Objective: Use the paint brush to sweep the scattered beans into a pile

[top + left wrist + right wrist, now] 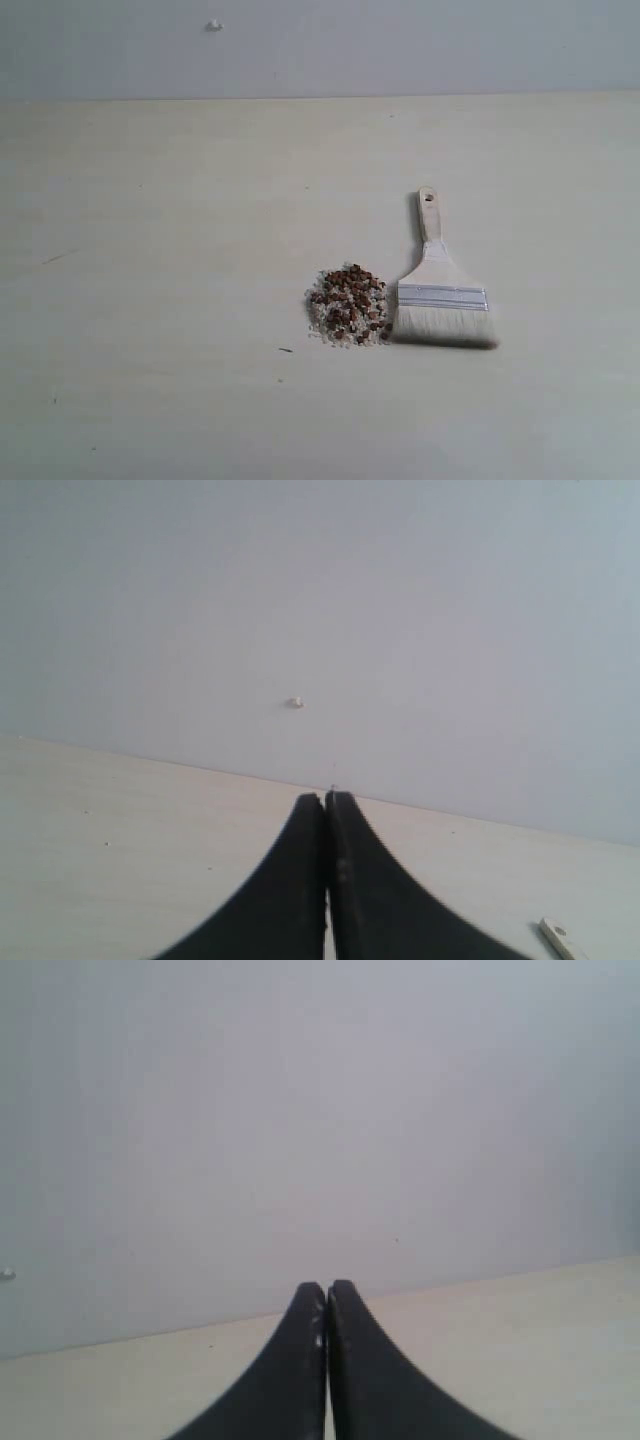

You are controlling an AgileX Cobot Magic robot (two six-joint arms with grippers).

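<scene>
1. The table (150,250) bears two things: one pile (348,305) and one paint brush (441,296).
2. The pile is a single compact heap of reddish-brown beans (350,285), dozens of them and too small and crowded to count, with whitish crumbs (318,325) around its edge.
3. The paint brush lies flat just right of the pile. Its pale bristles touch the heap's lower right edge, and its handle points away toward the wall (400,45).
4. The brush has one silver band between bristles and wood, and one hole at the handle's end.
5. A small dark speck (286,350) sits on the table near the pile, on its near left side.
6. One small white knob (214,25) shows on the wall, far behind and to the left of the pile.
7. Two grippers show, only in their wrist views. The left gripper (327,800) has its black fingers pressed together on nothing – and the right gripper (327,1288) likewise, fingers together and empty.
8. Neither gripper touches the brush or the pile.
</scene>
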